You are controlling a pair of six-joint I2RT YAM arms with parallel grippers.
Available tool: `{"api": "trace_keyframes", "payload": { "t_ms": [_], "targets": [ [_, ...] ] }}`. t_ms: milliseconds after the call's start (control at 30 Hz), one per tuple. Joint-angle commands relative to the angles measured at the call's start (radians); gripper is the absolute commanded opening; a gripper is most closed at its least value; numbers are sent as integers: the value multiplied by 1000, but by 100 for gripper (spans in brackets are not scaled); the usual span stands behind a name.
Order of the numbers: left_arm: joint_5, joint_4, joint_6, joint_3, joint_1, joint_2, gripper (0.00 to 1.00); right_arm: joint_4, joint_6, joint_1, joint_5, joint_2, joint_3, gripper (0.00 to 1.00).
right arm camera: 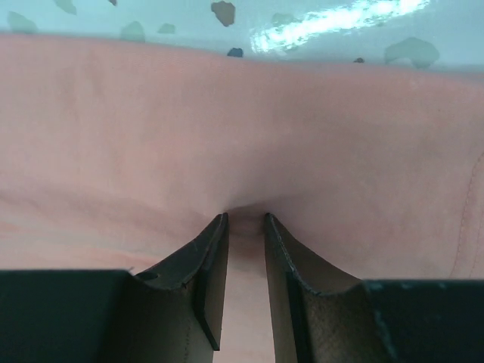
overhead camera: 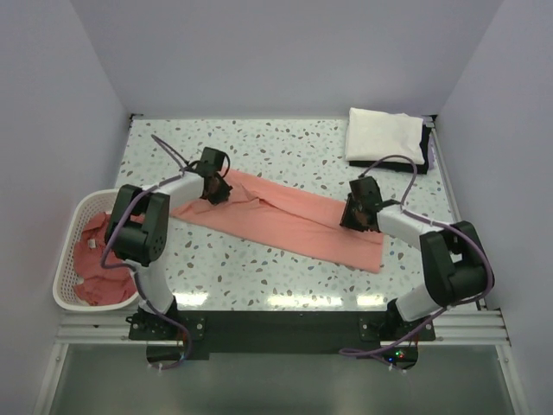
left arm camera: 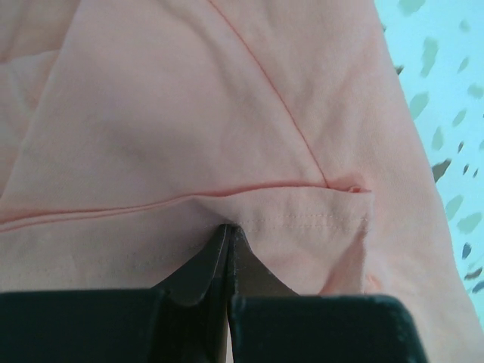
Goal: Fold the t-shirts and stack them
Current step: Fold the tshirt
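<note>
Speckled worktop (overhead camera: 259,285) had one pink t-shirt (overhead camera: 285,220) half folded, left pincer (left arm camera: 228,227) clenched on it and right pincer (right arm camera: 246,218) part open at it; more shirts (overhead camera: 93,259) waited in basket (overhead camera: 60,268).

t-shirt (overhead camera: 285,220): on table (overhead camera: 259,277), between left pincer (overhead camera: 218,197) and right pincer (overhead camera: 356,223)
basket (overhead camera: 60,268): left of left pincer
folded cloth (overhead camera: 380,134): behind right pincer

No text, brand, number or sign legible in any view; t-shirt (overhead camera: 285,220) cloth plain up close, stitched hems only
</note>
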State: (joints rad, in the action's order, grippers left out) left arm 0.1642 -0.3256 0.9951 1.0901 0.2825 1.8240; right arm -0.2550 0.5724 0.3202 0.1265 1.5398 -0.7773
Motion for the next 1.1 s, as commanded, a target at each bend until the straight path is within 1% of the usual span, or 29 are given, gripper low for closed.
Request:
{"api": "trace_keyframes", "payload": {
  "t_ms": [0,33,67,133,167,200,233,267,300,333,367,400,500,533,567,600,633,700,733,833,967,1000,1067],
  "targets": [
    [92,-56,-70,115,-22,127,2,89,107,35,-123,-9,102,30],
    [78,-58,-111,195,-25,182,2,109,131,48,-152,-41,122,30],
    [68,-79,-128,239,-31,213,2,129,182,65,-181,-56,142,30],
    [58,-95,-180,331,-31,276,2,193,242,137,-198,-105,200,30],
    [52,-101,-199,423,-32,341,2,212,307,169,-200,-122,216,30],
    [34,-113,-216,468,-34,375,1,239,340,245,-188,-136,233,30],
    [17,-122,-242,517,-34,409,1,246,371,288,-173,-147,234,30],
    [-38,-113,-259,600,-34,470,0,250,429,333,-157,-170,233,30],
    [-72,-98,-298,637,-34,498,0,284,451,411,-145,-176,228,30],
    [-110,-81,-314,693,-34,542,0,289,480,443,-130,-181,217,30],
    [-186,-37,-328,715,-34,560,0,289,486,476,-113,-176,202,30],
    [-222,-11,-341,732,-34,575,0,272,485,515,-104,-169,156,30],
    [-354,52,-391,809,-42,629,0,205,445,542,-74,-138,66,31],
    [-392,68,-392,838,-45,642,1,192,434,540,-68,-133,52,32],
    [-460,107,-394,847,-52,647,5,181,402,540,-65,-130,38,32],
    [-483,120,-394,858,-55,649,8,149,383,540,-58,-126,6,33],
    [-502,134,-394,878,-55,647,14,134,344,540,-47,-124,-11,33],
    [-551,169,-401,901,-60,644,22,82,308,540,-27,-125,-52,33],
    [-575,184,-403,924,-62,638,28,71,269,540,-4,-130,-62,34],
    [-603,194,-401,977,-66,627,35,4,210,540,41,-124,-88,36],
    [-640,203,-375,998,-77,589,36,-47,152,539,96,-127,-99,36],
    [-637,207,-368,987,-75,574,36,-47,143,539,91,-130,-97,36],
    [-614,235,-359,914,-77,502,36,-52,126,539,93,-135,-91,36]
  ]
}}
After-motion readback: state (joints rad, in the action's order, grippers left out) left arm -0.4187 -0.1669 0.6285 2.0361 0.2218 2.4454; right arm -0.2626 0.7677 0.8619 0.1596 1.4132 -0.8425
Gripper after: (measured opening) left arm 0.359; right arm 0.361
